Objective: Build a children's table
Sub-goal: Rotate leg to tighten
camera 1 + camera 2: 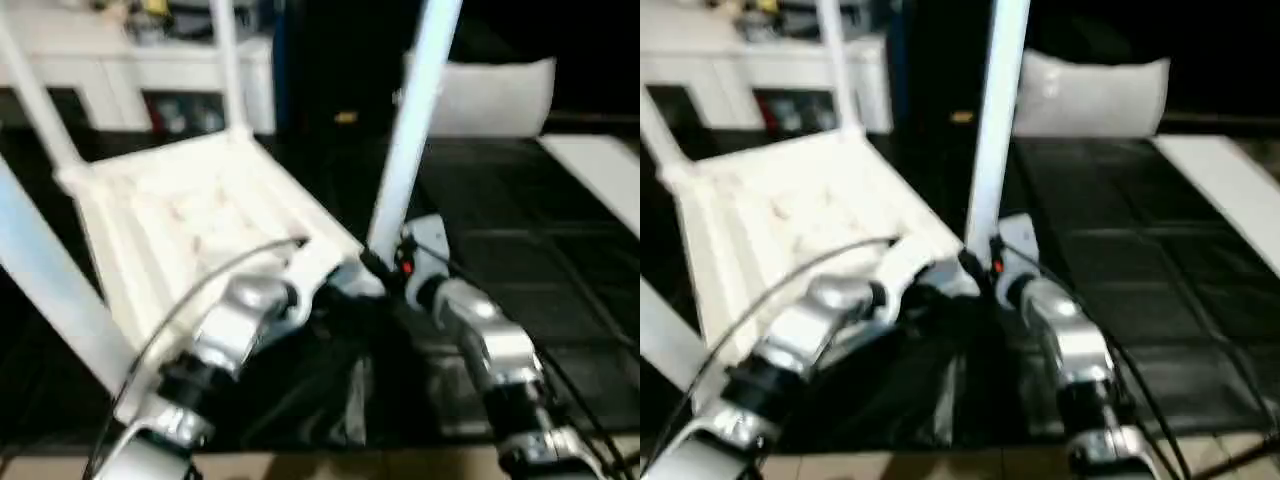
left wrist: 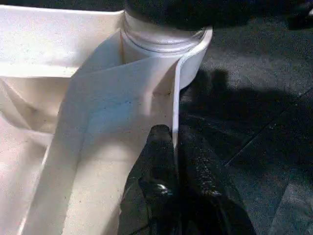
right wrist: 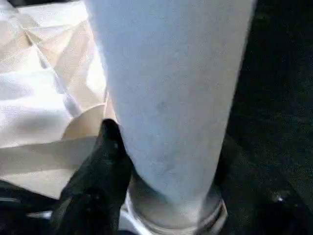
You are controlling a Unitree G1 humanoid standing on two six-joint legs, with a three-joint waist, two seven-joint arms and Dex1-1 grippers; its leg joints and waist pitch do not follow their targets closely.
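Note:
The white tabletop (image 1: pixel 190 220) lies upside down on the dark floor mat, ribbed underside up. Three white legs stand in its corners: far left (image 1: pixel 30 90), far right (image 1: pixel 228 60) and near left (image 1: pixel 50 280). A fourth leg (image 1: pixel 410 130) stands upright in the round socket (image 2: pixel 161 39) at the near right corner. My right gripper (image 3: pixel 166 166) is at this leg just above the socket, one black finger (image 3: pixel 105 161) lying against its side. My left gripper (image 2: pixel 173 142) is shut on the tabletop's thin rim wall (image 2: pixel 175 98) right beside that socket.
A white cabinet (image 1: pixel 120 70) stands at the back left and a grey pillow (image 1: pixel 490 95) at the back right. A flat white board (image 1: pixel 600 170) lies on the mat at the right edge. The dark mat (image 1: pixel 520 250) stretches to the right of the leg.

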